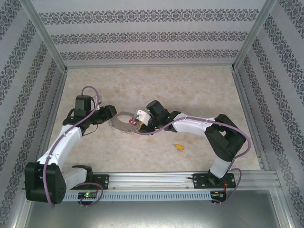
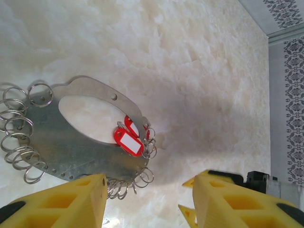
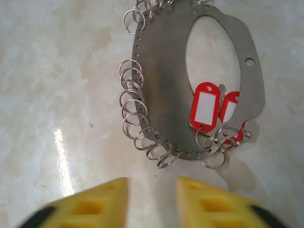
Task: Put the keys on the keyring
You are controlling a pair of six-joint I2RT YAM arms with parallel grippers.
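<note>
The left arm and the right arm share one build: smooth white shells along the links and chunky black housings at the joints. A purple cable loops off the left arm, and a second purple cable arcs beside the right one. Each black base is bolted to a silver rail. The left tool and the right tool have thick yellow fingers with recessed pockets and black trim at the outer edges
</note>
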